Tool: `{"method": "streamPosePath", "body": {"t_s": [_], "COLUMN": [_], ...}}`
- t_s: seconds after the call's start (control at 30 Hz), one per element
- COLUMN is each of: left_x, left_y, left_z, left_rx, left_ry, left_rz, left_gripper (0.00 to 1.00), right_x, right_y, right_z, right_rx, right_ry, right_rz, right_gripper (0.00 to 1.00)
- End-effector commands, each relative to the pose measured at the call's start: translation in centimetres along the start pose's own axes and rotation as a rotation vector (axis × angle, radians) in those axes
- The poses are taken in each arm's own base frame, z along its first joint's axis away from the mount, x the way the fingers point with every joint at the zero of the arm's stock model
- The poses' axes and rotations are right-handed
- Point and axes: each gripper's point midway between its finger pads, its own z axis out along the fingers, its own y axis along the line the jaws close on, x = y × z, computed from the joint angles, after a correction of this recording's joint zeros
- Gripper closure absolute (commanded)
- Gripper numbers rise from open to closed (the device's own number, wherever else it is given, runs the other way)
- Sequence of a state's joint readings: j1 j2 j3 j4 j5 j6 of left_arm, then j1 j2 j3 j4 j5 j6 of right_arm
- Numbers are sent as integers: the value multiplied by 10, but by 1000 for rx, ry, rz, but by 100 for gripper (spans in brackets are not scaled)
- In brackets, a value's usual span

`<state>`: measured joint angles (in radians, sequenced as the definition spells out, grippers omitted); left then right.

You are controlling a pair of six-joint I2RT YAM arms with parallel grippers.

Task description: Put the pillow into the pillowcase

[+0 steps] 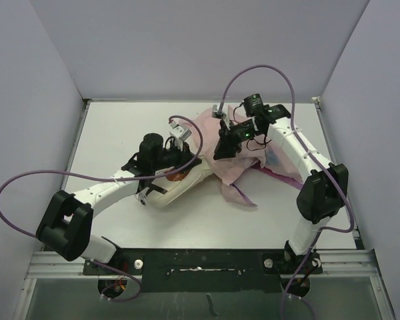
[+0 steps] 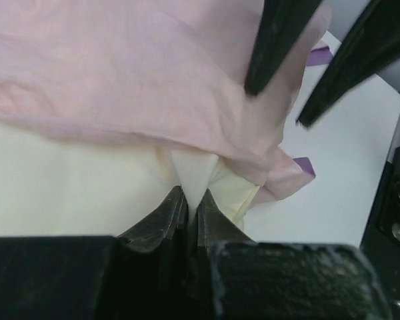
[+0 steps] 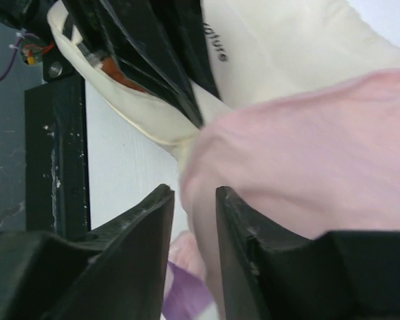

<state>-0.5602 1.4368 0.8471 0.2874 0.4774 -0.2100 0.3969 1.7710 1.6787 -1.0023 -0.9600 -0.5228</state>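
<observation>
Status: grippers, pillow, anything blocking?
Left gripper shut on pillow corner. Right gripper jaws slightly apart at pillowcase edge. Pillowcase overlaps one pillow end; most of pillow bare. No obstruction seen.

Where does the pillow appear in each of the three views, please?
Top external: pillow at centre, under the left arm.
Left wrist: pillow at lower left, a fold pinched by the left gripper.
Right wrist: pillow along the top, centre to right.
Shared landmark: the pink pillowcase, next to the pillow in every view.
</observation>
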Motion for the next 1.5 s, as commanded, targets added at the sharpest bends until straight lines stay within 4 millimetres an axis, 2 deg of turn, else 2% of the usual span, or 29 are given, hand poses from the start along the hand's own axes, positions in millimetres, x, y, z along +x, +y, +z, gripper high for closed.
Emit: {"method": "streamPosePath", "body": {"t_s": [0.0,0.03,0.13,0.33,0.37,0.43,0.5,0.6,0.7,0.83,0.93,1.0,1.03,1.1,1.17,1.23,1.3,1.33,1.4,1.47], "left_x": [-36,-34,-38,-67,-72,-82,-91,-100,-108,-116,-123,-128,-131,-140,-155,-173,-196,-206,-220,-228], "left_y": [-28,-26,-25,-27,-27,-28,-28,-31,-34,-36,-39,-39,-38,-33,-20,-11,-11,-12,-16,-20], "left_z": [-3,-3,-4,-6,-7,-9,-11,-14,-16,-15,-16,-16,-16,-17,-19,-21,-22,-22,-18,-16], "left_rx": [165,169,192,221,223,228,231,232,241,257,271,273,271,248,181,132,128,140,184,237], "left_ry": [-120,-114,-127,-170,-181,-208,-229,-247,-268,-288,-306,-318,-325,-346,-374,-391,-420,-434,-457,-478], "left_rz": [-34,-69,-121,-148,-155,-163,-162,-155,-156,-170,-176,-179,-180,-200,-273,-314,-326,-341,-383,-427], "left_gripper": [100,100,100,100,100,100,100,100,100,100,100,100,100,100,100,100,100,100,100,100], "right_x": [-17,-19,-15,18,22,39,67,95,111,111,107,91,78,42,-2,-55,-112,-134,-163,-173], "right_y": [-10,-12,-10,14,18,26,29,23,5,-20,-37,-40,-35,-10,23,40,56,61,70,74], "right_z": [-52,-62,-74,-71,-70,-64,-56,-47,-42,-31,-18,-13,-12,-16,-28,-53,-80,-88,-93,-87], "right_rx": [77,101,136,118,124,138,163,237,351,427,448,415,378,270,196,227,262,271,257,233], "right_ry": [-74,-82,-99,-164,-175,-181,-162,-116,-61,-67,-67,-93,-118,-162,-213,-305,-401,-437,-481,-505], "right_rz": [-133,-162,-190,-221,-250,-317,-315,-249,-158,-92,-71,-68,-80,-185,-378,-531,-659,-689,-711,-706], "right_gripper": [63,61,54,45,42,26,14,8,8,11,17,33,44,71,99,100,100,100,100,100]}}
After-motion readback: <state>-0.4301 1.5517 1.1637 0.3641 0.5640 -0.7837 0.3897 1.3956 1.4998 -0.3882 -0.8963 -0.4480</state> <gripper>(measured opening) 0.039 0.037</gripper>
